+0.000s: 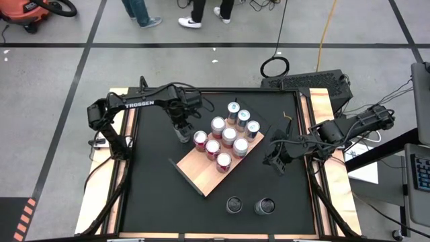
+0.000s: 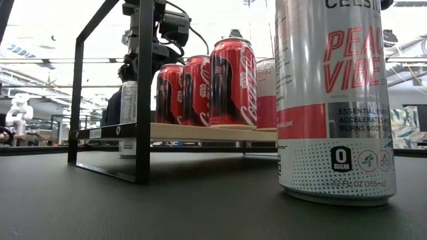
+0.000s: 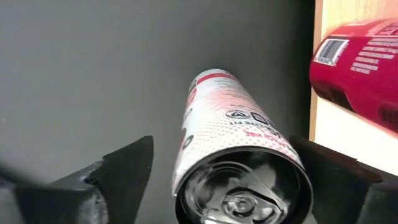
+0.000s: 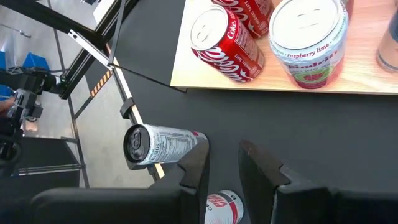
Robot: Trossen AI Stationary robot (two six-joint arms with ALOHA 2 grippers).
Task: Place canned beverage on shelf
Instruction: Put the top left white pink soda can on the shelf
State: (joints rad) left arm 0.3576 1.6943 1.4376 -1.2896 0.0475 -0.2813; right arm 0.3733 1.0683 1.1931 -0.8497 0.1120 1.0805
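The left gripper (image 3: 227,177) straddles a can (image 3: 233,134) beside the shelf (image 1: 201,161), jaws wide, ready to grasp it. The right gripper (image 4: 224,165) waits, jaws narrow and empty.

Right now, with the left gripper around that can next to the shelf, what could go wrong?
The left gripper straddles the white can, which stands on the table close beside the shelf. While closing or lifting, the shelf-side finger could catch the board's edge or the red can near it. Cans fill much of the shelf, so setting this one down close to them could topple a neighbour.
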